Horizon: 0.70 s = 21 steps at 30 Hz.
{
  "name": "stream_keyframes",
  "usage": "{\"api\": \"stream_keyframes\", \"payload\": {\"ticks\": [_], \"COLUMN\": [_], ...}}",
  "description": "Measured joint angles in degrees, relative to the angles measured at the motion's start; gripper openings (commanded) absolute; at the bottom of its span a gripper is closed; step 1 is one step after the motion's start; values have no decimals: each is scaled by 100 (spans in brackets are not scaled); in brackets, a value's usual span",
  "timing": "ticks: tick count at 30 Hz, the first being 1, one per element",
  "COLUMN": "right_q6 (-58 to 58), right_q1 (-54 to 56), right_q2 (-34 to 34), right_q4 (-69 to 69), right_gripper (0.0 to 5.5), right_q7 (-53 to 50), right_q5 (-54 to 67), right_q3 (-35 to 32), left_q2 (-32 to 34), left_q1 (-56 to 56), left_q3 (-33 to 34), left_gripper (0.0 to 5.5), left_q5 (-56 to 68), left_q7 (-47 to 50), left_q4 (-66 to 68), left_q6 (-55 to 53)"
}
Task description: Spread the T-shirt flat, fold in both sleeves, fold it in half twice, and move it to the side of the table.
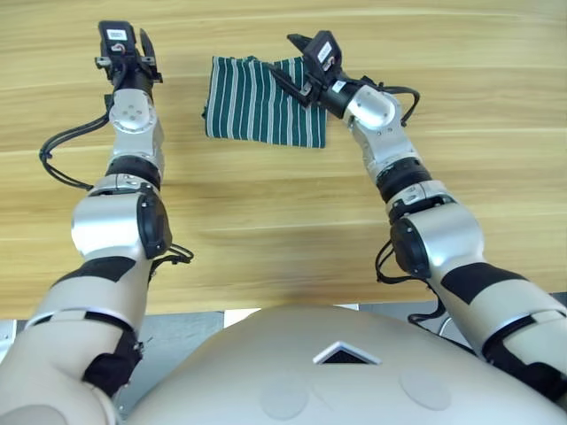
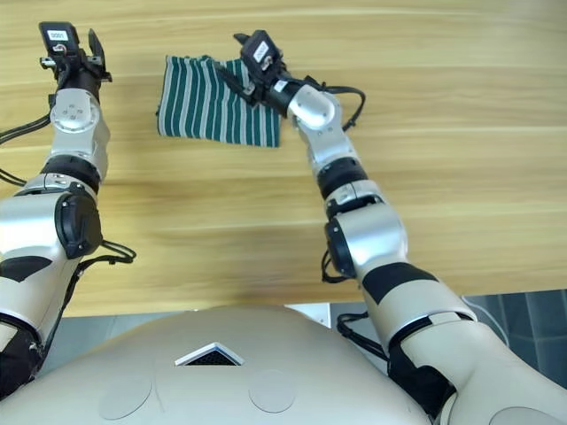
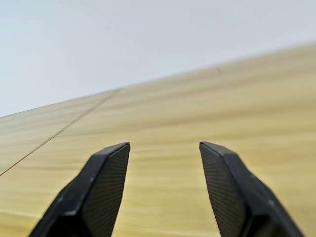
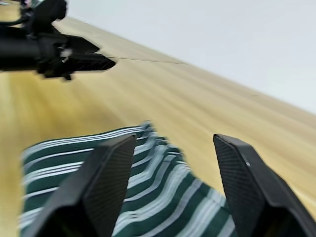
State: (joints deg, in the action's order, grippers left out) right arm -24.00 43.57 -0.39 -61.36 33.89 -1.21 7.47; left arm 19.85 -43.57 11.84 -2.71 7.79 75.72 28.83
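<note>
One T-shirt (image 1: pixel 252 106), green with white stripes, lies folded into a small rectangle on the far part of the wooden surface (image 1: pixel 266 230). Its long side runs left to right, and its stripes run near to far. There are two tools. The right tool (image 4: pixel 173 142) is over the shirt's far right corner, fingers spread, holding nothing. The left tool (image 3: pixel 164 145) is off to the shirt's left, apart from it, its fingers spread too.
</note>
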Motion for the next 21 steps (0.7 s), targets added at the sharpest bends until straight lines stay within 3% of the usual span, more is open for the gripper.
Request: {"api": "stream_keyframes", "payload": {"ticks": [9, 11, 16, 21], "right_q6": [569, 990, 2130, 2645], "right_q1": [616, 1066, 1848, 1675], "right_q2": [18, 155, 78, -96], "right_q4": [-878, -1155, -1540, -1705], "right_gripper": [289, 289, 289, 289], "right_q7": [213, -15, -1199, -2310], "right_q5": [-735, -598, 404, 237], "right_q3": [470, 174, -1269, -1590], "left_q2": [-434, -474, -480, -495], "left_q1": [301, 301, 301, 301], "left_q3": [313, 328, 431, 489], "left_gripper": [262, 262, 262, 262], "left_q5": [308, 308, 362, 473], "left_q7": [150, 106, -61, -214], "left_q4": [-74, -73, -72, -72], "left_q6": [342, 328, 328, 329]}}
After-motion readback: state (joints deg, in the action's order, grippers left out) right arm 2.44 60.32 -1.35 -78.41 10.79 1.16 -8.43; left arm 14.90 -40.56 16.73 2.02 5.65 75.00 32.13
